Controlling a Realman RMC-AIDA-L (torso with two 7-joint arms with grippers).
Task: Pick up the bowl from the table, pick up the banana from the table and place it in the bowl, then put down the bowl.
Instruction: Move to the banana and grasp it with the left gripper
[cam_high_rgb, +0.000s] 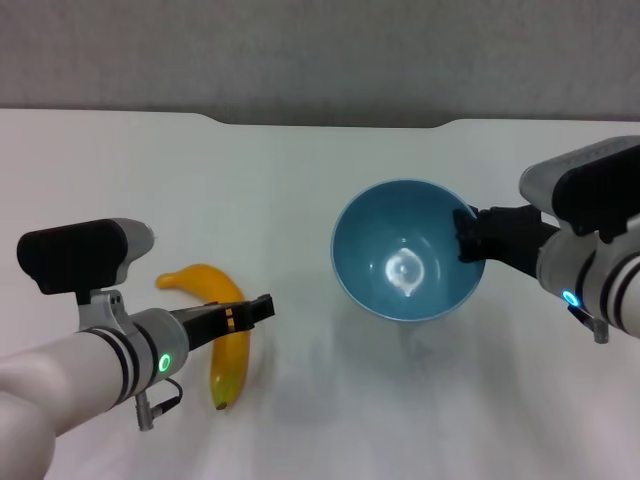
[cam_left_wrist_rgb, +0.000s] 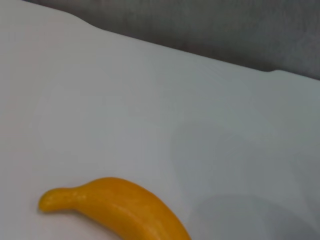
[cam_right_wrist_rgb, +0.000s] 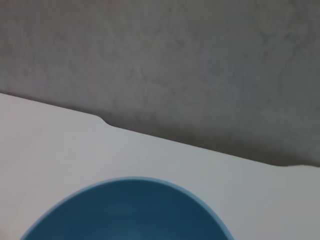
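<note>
Nearest the head camera, my left gripper (cam_high_rgb: 250, 312) reaches over the banana (cam_high_rgb: 222, 338), which lies on the table (cam_high_rgb: 300, 180) at the robot's left; it is not clamped on the fruit, but whether its jaws are apart I cannot tell, since the fingers overlap the banana from this angle. From the left wrist view, the banana (cam_left_wrist_rgb: 117, 210) rests flat on the white surface, with no finger visible. At the robot's right, my right gripper (cam_high_rgb: 468, 235) is clamped on the right-side rim of the bowl (cam_high_rgb: 405, 265), which appears tilted toward the camera and probably raised a little, judging by the faint shadow beneath it. The right wrist view shows only the bowl's (cam_right_wrist_rgb: 130, 210) far rim. I judge the risks as follows: a rim-only pinch on glossy ware may slip or rotate, and an off-centre grasp may let the curved banana roll away.
</note>
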